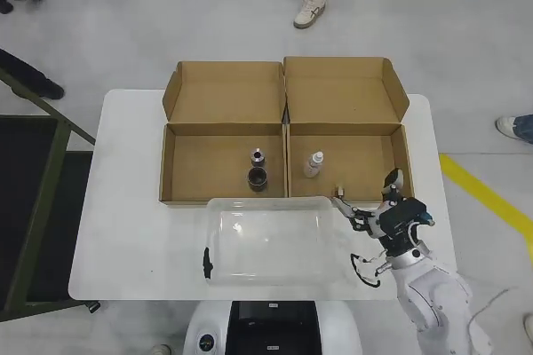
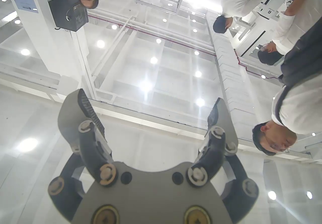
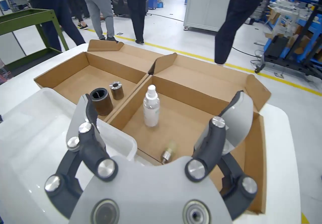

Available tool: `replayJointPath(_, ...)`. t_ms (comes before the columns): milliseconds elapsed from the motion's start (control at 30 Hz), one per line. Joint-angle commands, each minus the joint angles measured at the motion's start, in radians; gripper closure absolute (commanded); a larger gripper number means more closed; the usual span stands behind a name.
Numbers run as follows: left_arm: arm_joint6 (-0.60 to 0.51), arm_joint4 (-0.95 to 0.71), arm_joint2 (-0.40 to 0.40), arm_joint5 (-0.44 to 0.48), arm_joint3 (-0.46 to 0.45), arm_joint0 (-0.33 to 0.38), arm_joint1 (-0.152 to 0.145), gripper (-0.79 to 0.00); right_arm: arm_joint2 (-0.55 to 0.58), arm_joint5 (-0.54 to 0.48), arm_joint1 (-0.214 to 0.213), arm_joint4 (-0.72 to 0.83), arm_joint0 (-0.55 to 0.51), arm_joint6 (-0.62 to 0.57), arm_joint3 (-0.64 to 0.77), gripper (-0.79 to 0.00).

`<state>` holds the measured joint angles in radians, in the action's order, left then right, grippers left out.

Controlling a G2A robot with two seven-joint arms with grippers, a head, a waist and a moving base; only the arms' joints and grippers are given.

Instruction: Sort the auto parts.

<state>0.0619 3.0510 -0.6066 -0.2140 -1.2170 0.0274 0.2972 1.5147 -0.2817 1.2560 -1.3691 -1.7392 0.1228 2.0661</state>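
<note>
In the top view, a small black piece, perhaps a clip, lies at the left edge of the clear plastic bin, which sits low in the middle of the frame on the white counter. Behind the bin, two open cardboard boxes stand side by side, touching. The left box holds a dark metal sleeve standing upright, with a smaller slotted cylinder just beside it, toward the top of the frame. The right box holds a white spray bottle standing upright and a small metal fitting lying near its front wall. The right tool hangs at the lower right of the frame over the right box's front edge, its jaws spread wide with nothing between them. The left tool points up at the ceiling in its own wrist view, jaws likewise apart and empty.
</note>
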Motion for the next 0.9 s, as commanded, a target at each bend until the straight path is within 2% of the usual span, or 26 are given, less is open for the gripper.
replayJointPath(0,0.0,0.0,0.0,0.0,0.0,0.0,0.0,-0.785,0.033,0.015,-0.001,0.015,-0.037,0.035,-0.009,-0.785)
replayJointPath(300,0.0,0.0,0.0,0.0,0.0,0.0,0.0,-0.785,0.113,0.056,-0.003,0.052,-0.122,0.097,-0.031,-0.785)
replayJointPath(867,0.0,0.0,0.0,0.0,0.0,0.0,0.0,-0.784,0.119,0.051,-0.004,0.066,-0.131,0.1,-0.033,-0.785)
